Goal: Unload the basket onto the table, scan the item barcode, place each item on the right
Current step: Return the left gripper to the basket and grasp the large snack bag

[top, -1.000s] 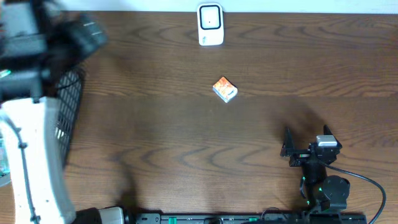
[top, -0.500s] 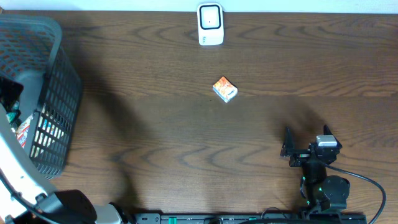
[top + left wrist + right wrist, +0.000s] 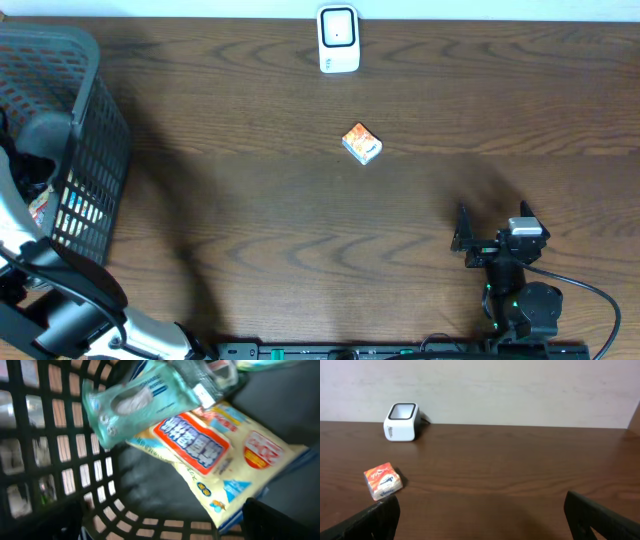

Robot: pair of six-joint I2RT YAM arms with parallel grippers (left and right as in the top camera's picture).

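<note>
Presently we list: tabletop (image 3: 250,220), dark wood; barcode scanner (image 3: 338,40), white, standing at the middle of the far edge; orange box (image 3: 361,143), small, lying about mid-tabletop, nearer the far edge, well apart from both arms; basket (image 3: 100,150), black mesh, at the far left corner. Left gripper (image 3: 160,527): down inside the basket, jaws spread wide, nothing between them. Below it a teal wipes pack (image 3: 132,402) lies partly over a yellow packet (image 3: 215,457). Right gripper (image 3: 485,515): low by the near edge toward the right corner, jaws spread wide and empty, facing the box and the scanner. We judge the step in hand to be picking an item out of the basket with the left arm; which item we cannot tell. To do it well we would settle on the uppermost pack, straddle its narrow width and close on that pack alone. We would clear the mesh wall on the lift and keep the fingers off whichever face bears the barcode. No barcode shows on either pack from this angle.
</note>
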